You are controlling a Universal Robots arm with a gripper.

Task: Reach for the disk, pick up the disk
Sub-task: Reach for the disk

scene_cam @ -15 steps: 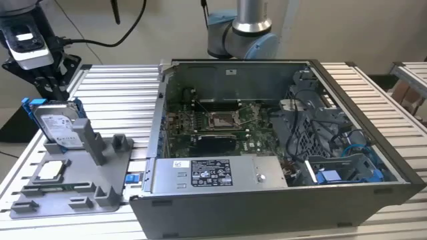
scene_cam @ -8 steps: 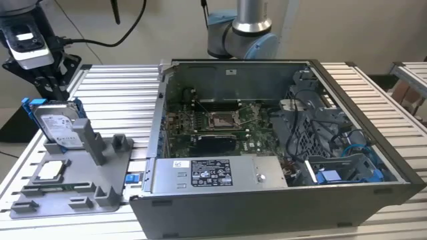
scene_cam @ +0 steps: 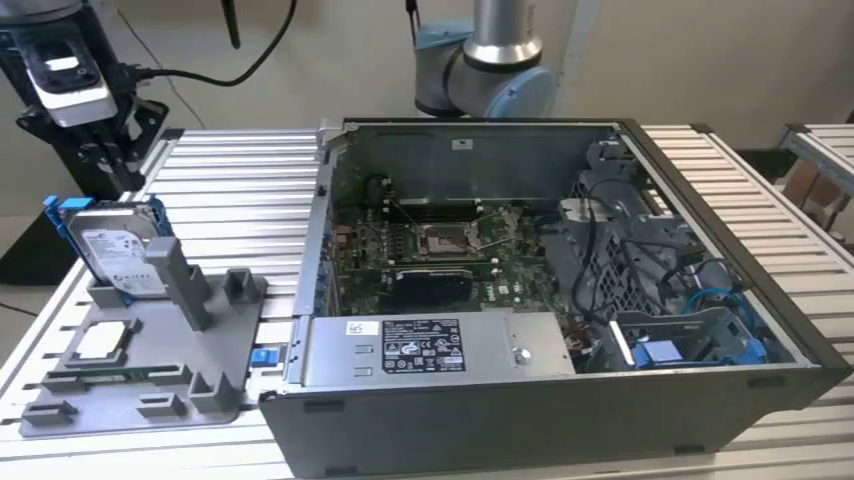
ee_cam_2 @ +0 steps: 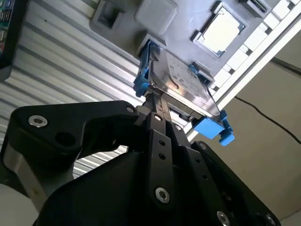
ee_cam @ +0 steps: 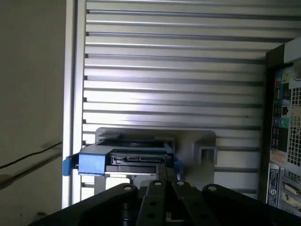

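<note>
— Disk [scene_cam: 120, 250] stands upright at the exterior view's left, clipped in its blue frame. Where's the gripper [scene_cam: 111, 178]?
— Hanging just above it, fingers drawn together, clamped on nothing. Below sits the grey holder [scene_cam: 200, 360] that props the disk; farther right, an open computer case [scene_cam: 400, 440].
— Which step?
— The reach, I'd judge; no pick-up yet. A grab calls for parted fingers squared over the disk's top edge.

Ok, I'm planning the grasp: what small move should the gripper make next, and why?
Probably open the fingers first. The gripper hangs close to the upright disk, and its fingers look closed together, so they could not yet straddle the disk's blue-framed edge.
</note>
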